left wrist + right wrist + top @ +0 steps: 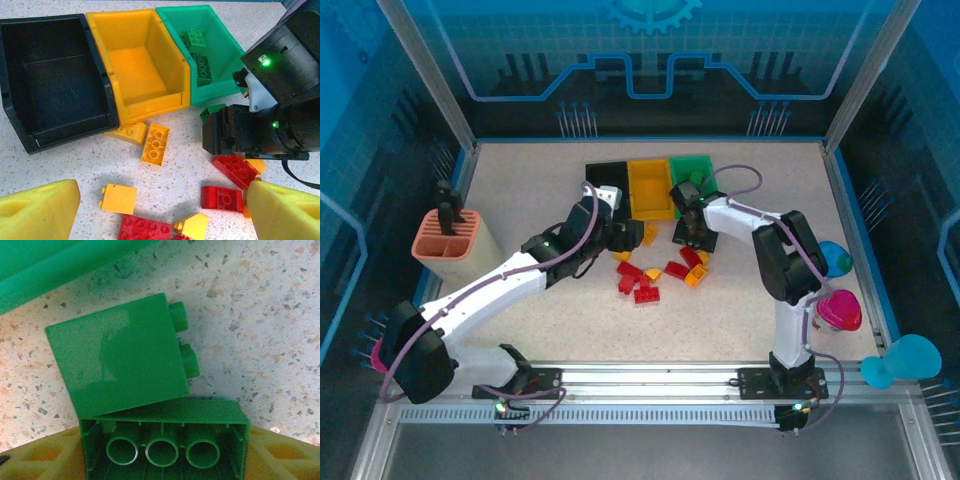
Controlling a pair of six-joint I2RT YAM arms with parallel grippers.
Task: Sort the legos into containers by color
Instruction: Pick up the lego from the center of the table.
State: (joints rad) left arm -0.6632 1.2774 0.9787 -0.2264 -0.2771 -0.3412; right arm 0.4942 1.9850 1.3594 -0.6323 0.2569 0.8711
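Three bins stand in a row at the back: black (604, 173) (50, 80), yellow (651, 188) (135, 65) and green (693, 168) (200, 30). Green bricks (199, 62) lie in the green bin. Red and yellow bricks (642, 278) are scattered on the table in front, among them a yellow one (155, 143) and a red one (222, 197). My left gripper (162, 212) (623, 238) hangs open above them. My right gripper (165, 455) (694, 238) is closing on a long green brick (165, 437), hollow side towards the camera, just in front of the green bin (50, 270). A second green brick (117, 357) lies on the table against it.
A salmon-pink divided holder (447, 240) stands at the left of the table. Blue and pink objects (838, 300) sit by the right edge. The right gripper's black body (260, 125) is close to the left gripper, with a red brick (235, 170) just below it.
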